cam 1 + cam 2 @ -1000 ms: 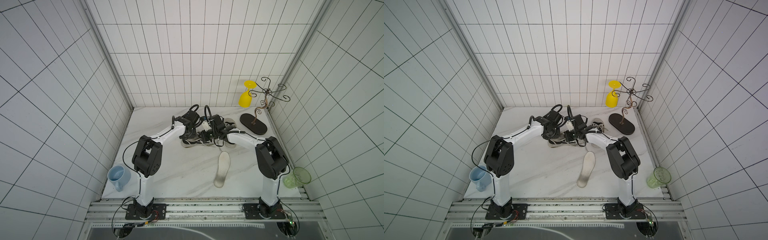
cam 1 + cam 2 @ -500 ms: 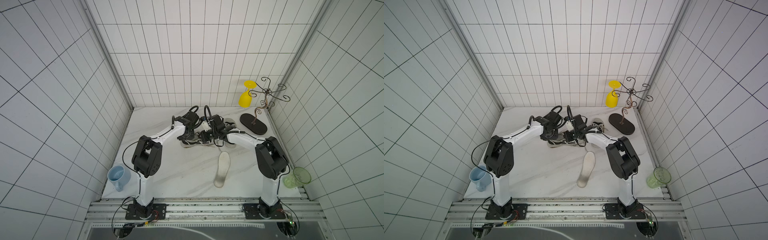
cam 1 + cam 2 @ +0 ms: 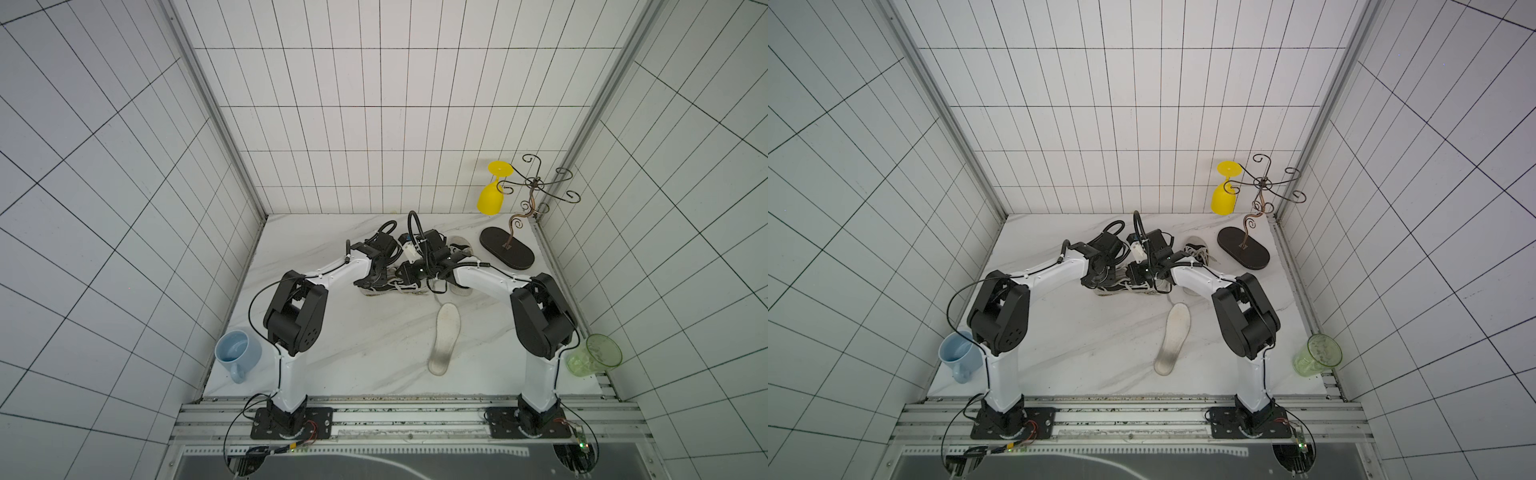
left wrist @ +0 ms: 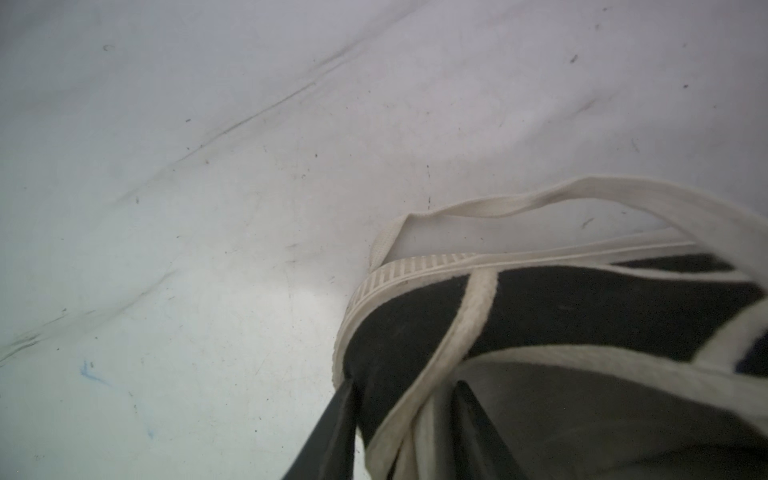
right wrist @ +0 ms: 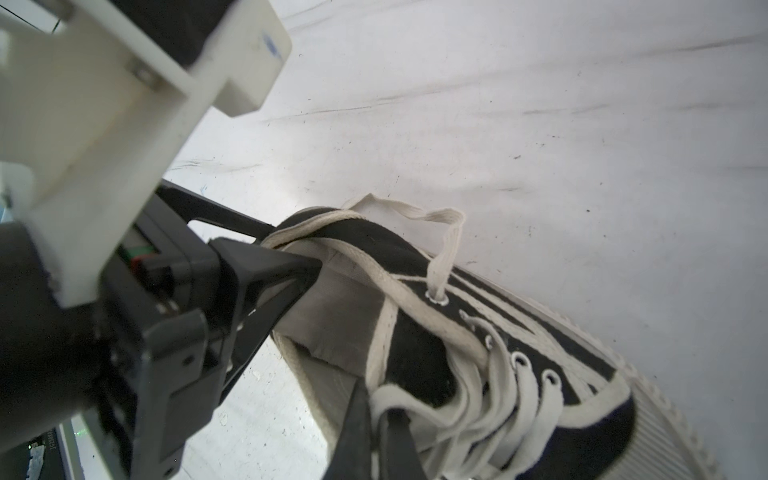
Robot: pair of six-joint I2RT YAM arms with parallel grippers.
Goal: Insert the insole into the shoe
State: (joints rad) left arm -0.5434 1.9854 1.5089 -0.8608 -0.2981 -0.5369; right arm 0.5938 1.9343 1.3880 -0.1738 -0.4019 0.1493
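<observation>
White marble worktop (image 3: pixel 353 357) in a tiled booth. At far centre I have the shoe (image 3: pixel 390 286). The left gripper (image 4: pixel 404 384) is part open astride its heel wall and the right gripper (image 5: pixel 376 405) is pinched onto the collar beside the laces. The insole (image 3: pixel 445 338) lies nearer, apart from the shoe.

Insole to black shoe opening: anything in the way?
Table between insole and black shoe looks bare. At the opening itself, one finger of the left end effector sits inside the heel, and a white lace drapes across the collar. Both could snag the insole.
</observation>
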